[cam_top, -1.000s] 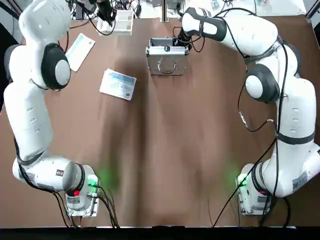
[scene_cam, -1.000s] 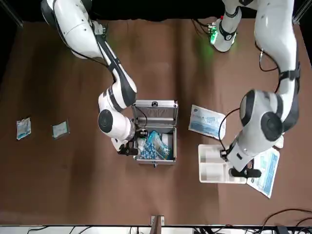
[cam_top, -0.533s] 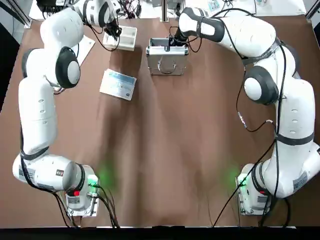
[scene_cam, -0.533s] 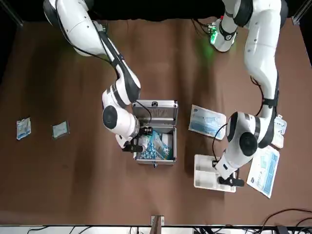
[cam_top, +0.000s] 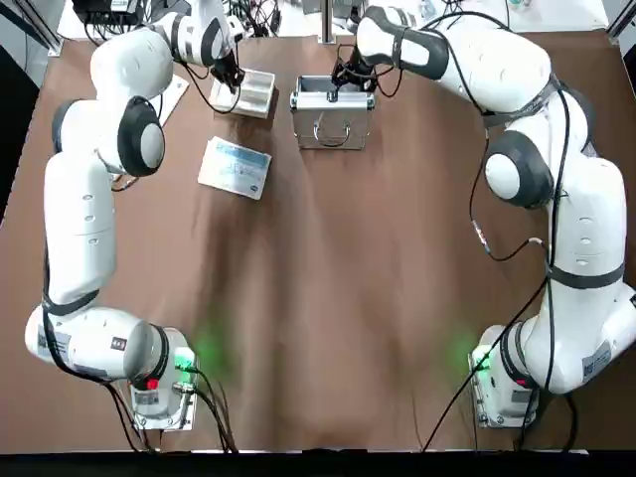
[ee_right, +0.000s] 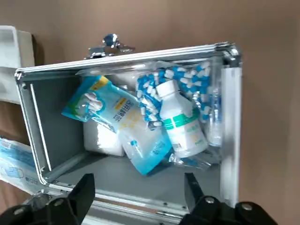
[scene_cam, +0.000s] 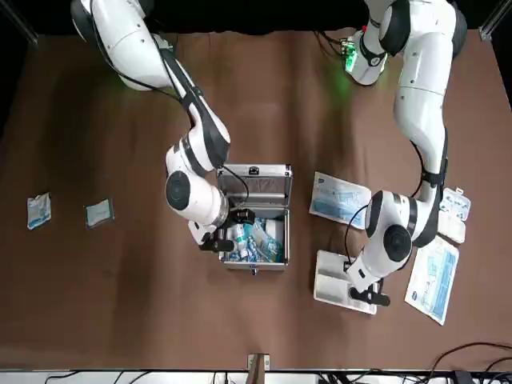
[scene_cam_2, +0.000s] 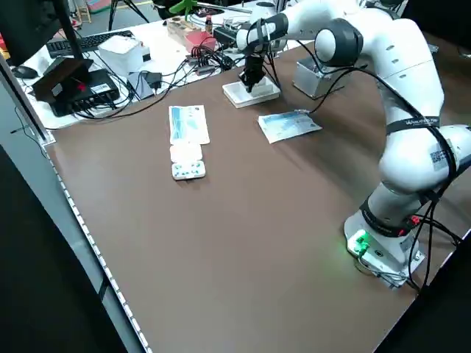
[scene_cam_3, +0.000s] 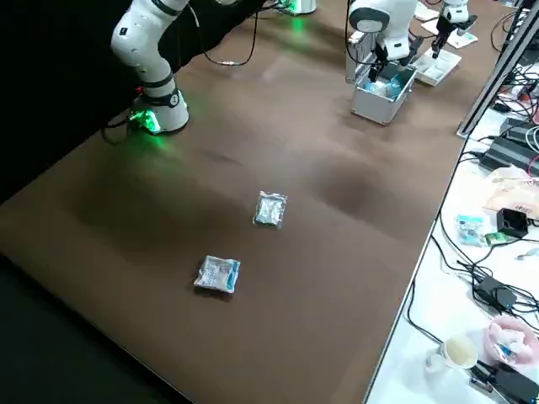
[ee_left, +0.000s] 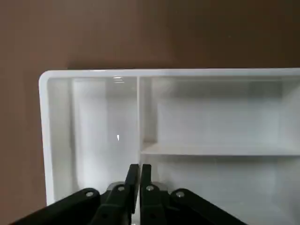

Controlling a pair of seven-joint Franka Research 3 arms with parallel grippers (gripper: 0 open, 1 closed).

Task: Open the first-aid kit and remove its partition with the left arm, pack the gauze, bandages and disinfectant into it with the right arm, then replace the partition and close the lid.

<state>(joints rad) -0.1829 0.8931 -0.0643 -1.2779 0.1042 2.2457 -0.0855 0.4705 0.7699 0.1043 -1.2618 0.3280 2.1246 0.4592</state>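
As our left gripper (ee_left: 139, 167) pinches the tray's (ee_left: 93, 73) divider — fingers together — our right gripper (ee_right: 139, 177) gapes empty above the open case (ee_right: 56, 126).

Nothing legible beyond small, indecipherable characters on the blue-and-white packet (ee_right: 123, 112).

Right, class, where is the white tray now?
In the front view, the tray sits right of the open case, under the left arm's fingers.
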